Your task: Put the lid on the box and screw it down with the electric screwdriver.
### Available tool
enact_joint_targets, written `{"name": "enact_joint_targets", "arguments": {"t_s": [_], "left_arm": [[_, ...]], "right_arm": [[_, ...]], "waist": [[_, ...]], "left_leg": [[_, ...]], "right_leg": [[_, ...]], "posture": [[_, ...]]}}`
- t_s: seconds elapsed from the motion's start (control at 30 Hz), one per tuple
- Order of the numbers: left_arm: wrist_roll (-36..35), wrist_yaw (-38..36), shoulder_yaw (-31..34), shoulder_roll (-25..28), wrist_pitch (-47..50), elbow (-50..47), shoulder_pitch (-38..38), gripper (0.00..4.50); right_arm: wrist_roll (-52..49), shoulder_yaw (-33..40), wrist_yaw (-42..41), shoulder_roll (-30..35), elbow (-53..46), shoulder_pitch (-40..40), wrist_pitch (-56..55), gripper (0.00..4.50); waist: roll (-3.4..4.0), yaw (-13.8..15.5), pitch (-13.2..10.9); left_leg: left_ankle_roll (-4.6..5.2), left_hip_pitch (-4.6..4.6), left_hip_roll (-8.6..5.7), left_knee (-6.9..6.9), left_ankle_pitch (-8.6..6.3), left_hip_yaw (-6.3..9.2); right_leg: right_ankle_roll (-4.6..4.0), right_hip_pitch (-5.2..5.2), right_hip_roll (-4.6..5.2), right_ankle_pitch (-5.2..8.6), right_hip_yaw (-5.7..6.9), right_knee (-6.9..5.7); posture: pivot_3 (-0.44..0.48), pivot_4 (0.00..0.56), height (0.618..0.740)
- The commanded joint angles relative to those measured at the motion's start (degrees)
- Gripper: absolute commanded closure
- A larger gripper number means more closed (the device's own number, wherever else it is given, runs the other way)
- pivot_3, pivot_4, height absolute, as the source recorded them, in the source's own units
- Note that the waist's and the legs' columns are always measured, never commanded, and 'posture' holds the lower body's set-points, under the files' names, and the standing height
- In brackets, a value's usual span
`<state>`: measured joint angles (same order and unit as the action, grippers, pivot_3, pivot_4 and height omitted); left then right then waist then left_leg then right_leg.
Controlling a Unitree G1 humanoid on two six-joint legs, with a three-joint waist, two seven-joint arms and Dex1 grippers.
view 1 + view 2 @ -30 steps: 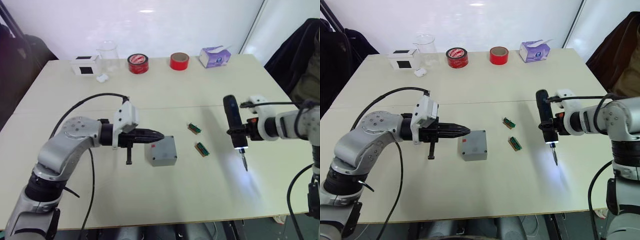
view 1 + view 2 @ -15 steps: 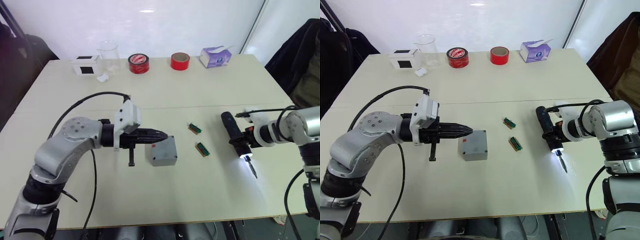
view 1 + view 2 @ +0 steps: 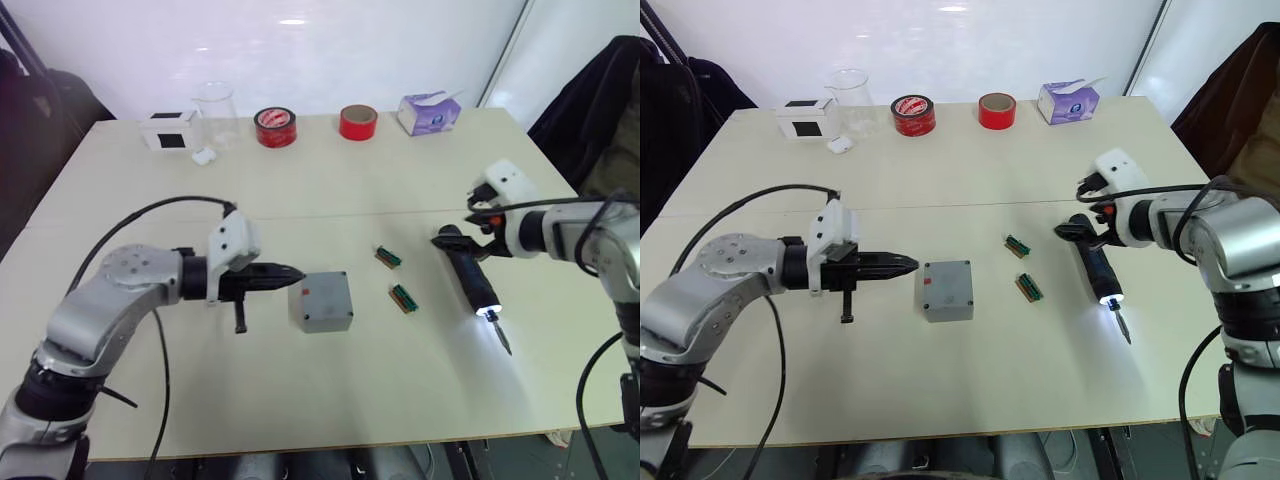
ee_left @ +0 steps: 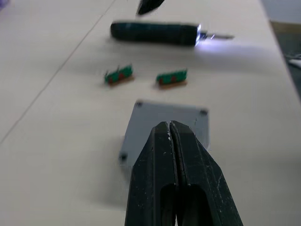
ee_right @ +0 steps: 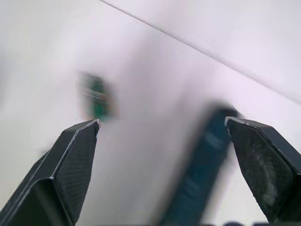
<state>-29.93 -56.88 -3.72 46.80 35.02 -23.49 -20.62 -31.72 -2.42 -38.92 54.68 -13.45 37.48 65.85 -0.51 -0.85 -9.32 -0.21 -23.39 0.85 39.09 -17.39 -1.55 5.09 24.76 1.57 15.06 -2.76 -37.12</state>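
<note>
The grey box (image 3: pixel 322 303) stands mid-table with the lid (image 4: pixel 181 118) lying flat on its top, small holes showing at the lid's corners. My left gripper (image 3: pixel 296 271) is shut and empty, level with the box, its tips just short of the box's left side. The electric screwdriver (image 3: pixel 468 279) lies on the table to the right, its white light (image 3: pixel 491 314) on and its bit pointing toward the front edge. My right gripper (image 3: pixel 463 228) hangs open over the screwdriver's rear end, holding nothing; its fingers (image 5: pixel 70 165) stand wide apart.
Two small green parts (image 3: pixel 389 257) (image 3: pixel 403 297) lie between box and screwdriver. Along the far edge stand a white box with a black face (image 3: pixel 171 130), a clear beaker (image 3: pixel 215 112), two red tape rolls (image 3: pixel 275 127) (image 3: pixel 358 122) and a tissue pack (image 3: pixel 430 112).
My right gripper laid the screwdriver down on the table, opened and rose off it. My left gripper drew back to the left, away from the box.
</note>
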Motion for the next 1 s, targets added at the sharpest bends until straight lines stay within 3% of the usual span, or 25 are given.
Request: {"name": "enact_joint_targets", "arguments": {"t_s": [0.03,0.27,0.3,0.6,1.0], "left_arm": [[5.2,-0.7,-1.9,1.2,-4.6,1.7,0.9,4.5],[8.4,-1.7,-5.1,-1.6,-7.6,6.6,1.2,4.5],[9.5,-1.1,-5.8,-2.8,-8.8,8.4,0.7,4.5],[12.2,0.6,-8.4,-10.7,-9.6,14.6,-3.7,4.5],[16.8,1.7,-11.3,-19.0,-12.2,24.3,-11.0,4.5]], "right_arm": [[0.0,0.3,-2.2,-1.6,-6.6,-4.4,-5.7,1.54],[1.0,-3.3,-2.6,-6.4,-11.1,-9.8,-9.6,4.29],[2.0,-4.5,-2.1,-7.4,-10.8,-10.0,-10.2,4.45],[4.2,-11.6,-2.0,-12.0,-11.0,-9.7,-9.2,4.45],[-0.1,-13.3,-3.7,-15.2,-15.5,-9.1,-2.1,4.45]], "waist": [[-0.01,0.3,0.0],[-0.02,0.1,0.0],[-0.03,0.2,0.0],[-0.04,0.3,0.0],[-0.06,0.2,0.0]], "left_leg": [[0.0,0.0,-0.02,0.01,0.0,-0.01],[0.0,0.01,-0.07,0.06,0.0,-0.05],[0.0,0.01,-0.05,0.06,0.0,-0.04],[-0.01,0.04,-0.05,0.09,0.01,-0.02],[-0.01,0.04,-0.06,0.14,0.01,0.01]], "right_leg": [[0.0,-0.01,0.03,0.0,0.0,0.0],[0.01,-0.06,0.13,-0.01,0.01,0.01],[0.01,-0.06,0.11,-0.01,0.01,0.01],[0.0,-0.07,0.09,-0.01,0.03,-0.1],[0.01,-0.06,0.08,-0.01,0.05,-0.17]], "posture": [[0.0,0.15,0.74],[0.0,0.15,0.74],[0.0,0.15,0.74],[0.0,0.15,0.74],[0.0,0.15,0.74]]}}
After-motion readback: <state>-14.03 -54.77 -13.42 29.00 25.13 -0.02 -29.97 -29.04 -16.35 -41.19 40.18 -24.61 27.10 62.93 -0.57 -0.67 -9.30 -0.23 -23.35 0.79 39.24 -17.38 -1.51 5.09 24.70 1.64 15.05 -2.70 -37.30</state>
